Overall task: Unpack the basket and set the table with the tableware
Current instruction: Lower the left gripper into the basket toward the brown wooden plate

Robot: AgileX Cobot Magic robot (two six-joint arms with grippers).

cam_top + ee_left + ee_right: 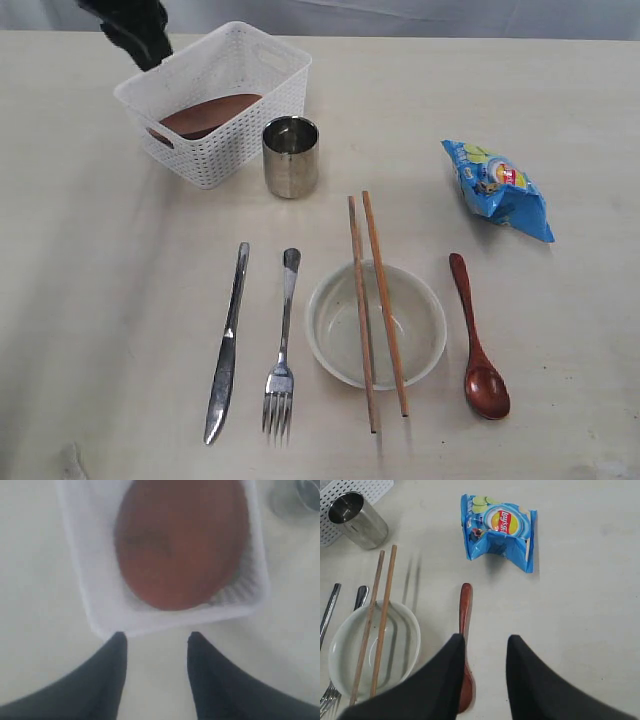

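The white basket stands at the back left of the table, and a brown saucer leans inside it. My left gripper hovers over the basket's far left corner, open and empty; its wrist view shows the saucer in the basket just beyond the fingertips. A steel cup stands beside the basket. Knife, fork, cream bowl with two chopsticks across it, and wooden spoon lie in front. My right gripper is open outside the exterior view.
A blue snack bag lies at the right, behind the spoon. In the right wrist view it sits beyond the spoon's handle, with the bowl and cup off to one side.
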